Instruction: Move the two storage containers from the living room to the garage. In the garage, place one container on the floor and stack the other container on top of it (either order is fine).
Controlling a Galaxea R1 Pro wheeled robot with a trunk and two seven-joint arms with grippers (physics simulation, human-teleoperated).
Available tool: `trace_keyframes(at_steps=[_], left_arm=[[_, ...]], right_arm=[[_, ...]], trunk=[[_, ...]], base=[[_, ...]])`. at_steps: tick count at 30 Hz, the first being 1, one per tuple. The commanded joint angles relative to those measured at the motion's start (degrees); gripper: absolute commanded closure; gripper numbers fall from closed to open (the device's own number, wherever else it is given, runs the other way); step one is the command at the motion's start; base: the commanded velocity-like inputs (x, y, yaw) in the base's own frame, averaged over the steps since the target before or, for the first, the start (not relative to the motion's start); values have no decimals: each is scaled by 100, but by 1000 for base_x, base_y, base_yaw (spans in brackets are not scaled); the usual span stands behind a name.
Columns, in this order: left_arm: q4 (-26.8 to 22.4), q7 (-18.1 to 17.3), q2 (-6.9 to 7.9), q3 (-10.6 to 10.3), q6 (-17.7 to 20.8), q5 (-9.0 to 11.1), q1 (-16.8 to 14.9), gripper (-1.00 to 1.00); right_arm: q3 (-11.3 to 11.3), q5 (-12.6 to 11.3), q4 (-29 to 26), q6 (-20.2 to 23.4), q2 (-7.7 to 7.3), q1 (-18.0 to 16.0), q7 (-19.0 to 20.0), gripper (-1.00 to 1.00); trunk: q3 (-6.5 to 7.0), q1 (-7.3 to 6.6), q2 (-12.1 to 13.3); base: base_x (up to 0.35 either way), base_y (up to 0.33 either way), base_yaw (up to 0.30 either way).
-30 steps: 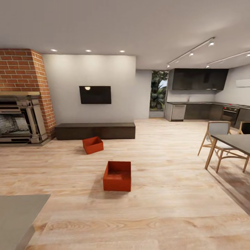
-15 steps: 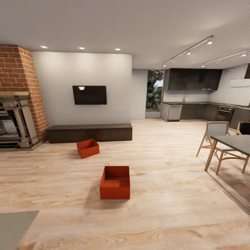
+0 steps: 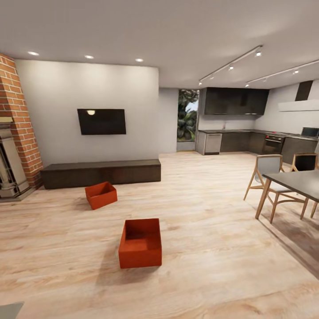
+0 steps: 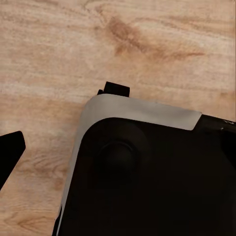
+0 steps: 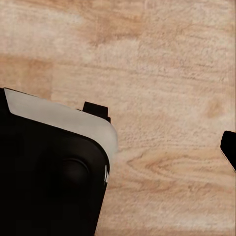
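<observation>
I'm looking across the living room: light wood plank floor (image 3: 212,248), white wall with a dark TV (image 3: 101,121) at 11 o'clock, brick fireplace (image 3: 15,133) at 9 o'clock, kitchen (image 3: 248,133) far back at 1 o'clock. Dining table (image 3: 297,181) with wooden chairs (image 3: 268,177) sits at 3 o'clock. Low dark TV bench (image 3: 102,173) runs along the wall under the TV.

Both storage containers are on the wood floor (not in the garage). Near container (image 3: 140,243) is just left of centre, open side up, well apart from the other. Far container (image 3: 101,195) is at 10 o'clock from it, turned at an angle, just in front of the TV bench, not touching it.

Wrist views: each looks down on plank floor past a dark, grey-edged robot body part (image 4: 147,172). Only a dark sliver at the frame edge in each, so I cannot tell how the left or right jaws stand.
</observation>
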Motion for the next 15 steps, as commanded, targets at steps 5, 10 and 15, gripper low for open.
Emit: trace_keyframes(at_steps=[5, 10, 15], left_arm=[[-10, 7, -1, 2, 18, 61, -1, -100], [-10, 7, 0, 2, 18, 61, 2, -100], [-10, 7, 6, 1, 18, 61, -1, -100]], right_arm=[[46, -6, 16, -26, 1, -7, -18, -100], [46, 0, 17, -25, -6, -7, -18, -100], [46, 2, 18, -25, -1, -7, -18, -100]], trunk=[[-6, 4, -3], [-6, 4, -3], [-6, 4, -3]], base=[[324, 120, -2], [324, 120, 0], [324, 120, 0]])
